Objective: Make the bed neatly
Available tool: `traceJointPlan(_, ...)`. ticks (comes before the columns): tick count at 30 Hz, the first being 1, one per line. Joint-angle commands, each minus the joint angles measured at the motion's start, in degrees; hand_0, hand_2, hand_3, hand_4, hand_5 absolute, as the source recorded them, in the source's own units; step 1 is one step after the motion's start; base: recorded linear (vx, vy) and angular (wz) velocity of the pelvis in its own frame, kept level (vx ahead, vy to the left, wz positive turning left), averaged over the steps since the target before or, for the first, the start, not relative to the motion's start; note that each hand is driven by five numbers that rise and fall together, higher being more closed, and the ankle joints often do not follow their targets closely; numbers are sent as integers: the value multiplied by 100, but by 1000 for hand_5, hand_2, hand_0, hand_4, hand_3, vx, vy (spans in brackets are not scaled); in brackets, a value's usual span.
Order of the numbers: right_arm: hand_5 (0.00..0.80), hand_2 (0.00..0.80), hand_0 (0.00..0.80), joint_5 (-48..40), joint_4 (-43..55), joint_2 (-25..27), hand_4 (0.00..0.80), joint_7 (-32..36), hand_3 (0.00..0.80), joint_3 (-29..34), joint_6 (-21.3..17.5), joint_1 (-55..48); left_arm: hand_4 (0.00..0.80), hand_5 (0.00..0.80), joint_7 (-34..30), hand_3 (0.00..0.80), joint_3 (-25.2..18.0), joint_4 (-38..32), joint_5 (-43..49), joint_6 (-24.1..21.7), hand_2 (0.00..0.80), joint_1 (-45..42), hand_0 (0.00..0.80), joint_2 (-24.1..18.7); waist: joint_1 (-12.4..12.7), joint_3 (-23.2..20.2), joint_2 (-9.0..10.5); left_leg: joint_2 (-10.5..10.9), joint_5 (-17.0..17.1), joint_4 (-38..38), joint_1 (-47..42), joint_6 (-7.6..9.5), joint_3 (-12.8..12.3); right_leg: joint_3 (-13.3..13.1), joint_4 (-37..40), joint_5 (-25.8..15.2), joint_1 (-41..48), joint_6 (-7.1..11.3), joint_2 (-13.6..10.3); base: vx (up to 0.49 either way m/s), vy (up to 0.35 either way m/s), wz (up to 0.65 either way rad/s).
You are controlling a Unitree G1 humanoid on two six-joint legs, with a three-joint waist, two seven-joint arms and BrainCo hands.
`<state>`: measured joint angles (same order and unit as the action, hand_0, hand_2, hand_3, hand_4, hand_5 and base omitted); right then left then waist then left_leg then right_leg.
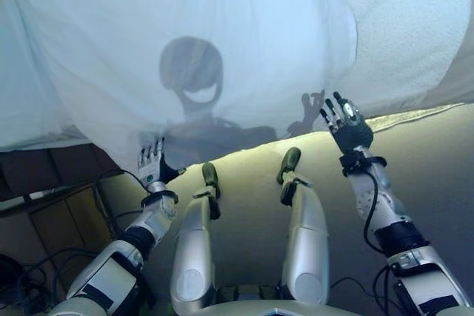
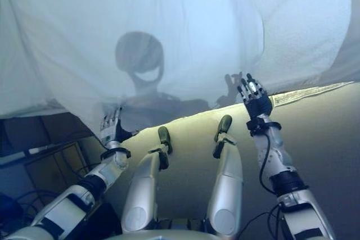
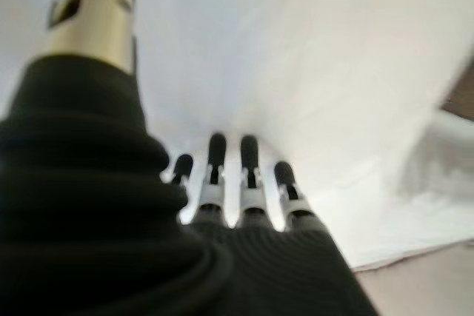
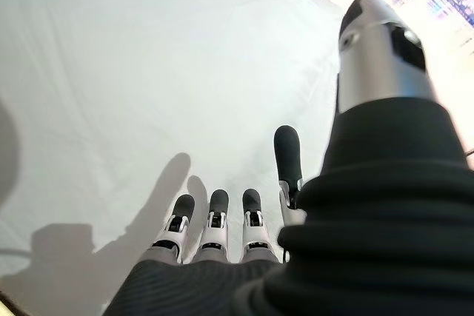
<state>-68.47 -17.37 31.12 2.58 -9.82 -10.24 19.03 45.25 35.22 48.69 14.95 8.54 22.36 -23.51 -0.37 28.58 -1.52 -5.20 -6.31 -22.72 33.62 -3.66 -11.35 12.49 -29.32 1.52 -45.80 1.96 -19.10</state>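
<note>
A white sheet (image 1: 244, 42) covers the bed and hangs over its near edge. A textured white blanket (image 1: 415, 27) lies at the right. My left hand (image 1: 152, 162) is open, fingers straight, at the sheet's near hanging edge on the left; its fingers (image 3: 229, 175) show against the sheet (image 3: 311, 72). My right hand (image 1: 344, 122) is open, fingers straight, raised at the sheet's near edge on the right; its fingers (image 4: 218, 220) point at the sheet (image 4: 133, 72). Neither hand holds cloth.
A pale floor (image 1: 244, 205) lies in front of the bed. At the lower left a dark wooden piece of furniture (image 1: 52, 212) stands beside the bed.
</note>
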Motion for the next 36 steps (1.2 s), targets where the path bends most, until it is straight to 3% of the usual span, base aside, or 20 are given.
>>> traceJointPlan(1, 0, 0, 0, 172, 534, 488, 0, 30, 0, 339, 196, -119, 0, 0, -167, 0, -290, 4, -135, -24, 0, -606, 0, -33, 97, 5, -247, -313, 559, -244, 543, -123, 335, -147, 1042, -1103, 364, 1057, -651, 50, 160, 8)
traceJointPlan(4, 0, 0, 0, 256, 574, 605, 0, -8, 0, 457, 392, -102, 0, 0, -233, 0, -323, 130, -371, -212, 0, -860, 0, 83, 110, -43, -385, -266, 558, -238, 483, -154, 326, -202, 981, -1062, 351, 1069, -730, 40, 117, 8)
traceJointPlan(8, 0, 0, 0, 343, 657, 649, 0, -117, 0, 570, 495, -124, 0, 0, 186, 0, -532, 86, -823, -679, 0, -1184, 0, 157, 204, -48, -461, -256, 568, -252, 503, -204, 363, -202, 978, -1050, 343, 1096, -791, 3, 27, 6)
traceJointPlan(11, 0, 0, 0, 291, 648, 644, 0, -118, 0, 583, 413, -174, 0, 0, 511, 0, -758, -91, -620, -1181, 0, -1237, 0, 25, 293, -10, -421, -308, 564, -304, 576, -229, 412, -164, 958, -1053, 322, 1102, -820, -28, -52, 9)
traceJointPlan(17, 0, 0, 0, 119, 644, 646, 0, -57, 0, 500, 274, -92, 0, 0, 923, 0, -824, -511, -602, -1399, 0, -1016, 0, -194, 376, 104, -316, -442, 596, -404, 749, -265, 499, -93, 835, -1110, 195, 1127, -887, -51, -51, 10)
traceJointPlan(22, 0, 0, 0, 6, 651, 665, 0, -24, 0, 461, 272, 16, 0, 0, 1138, 0, -839, -719, -666, -1469, 0, -833, 0, -260, 381, 117, -223, -526, 665, -390, 863, -281, 519, -76, 814, -1151, 75, 1146, -862, -42, -17, 7)
traceJointPlan(28, 0, 0, 0, -57, 681, 695, 0, 61, 0, 384, 249, 169, 0, 0, 1092, 0, -794, -694, -795, -1153, 0, -560, 0, -276, 339, 118, -119, -563, 712, -425, 995, -316, 577, -117, 831, -1265, -62, 1156, -821, -10, 0, 1)
traceJointPlan(36, 0, 0, 0, -258, 684, 627, 0, 274, 0, 313, 44, 230, 0, 0, 1312, 0, -834, -666, -823, -1024, 0, -262, 0, -430, 324, 121, 179, -736, 766, -499, 1302, -369, 718, -61, 985, -1441, -230, 1178, -690, -15, -61, -6)
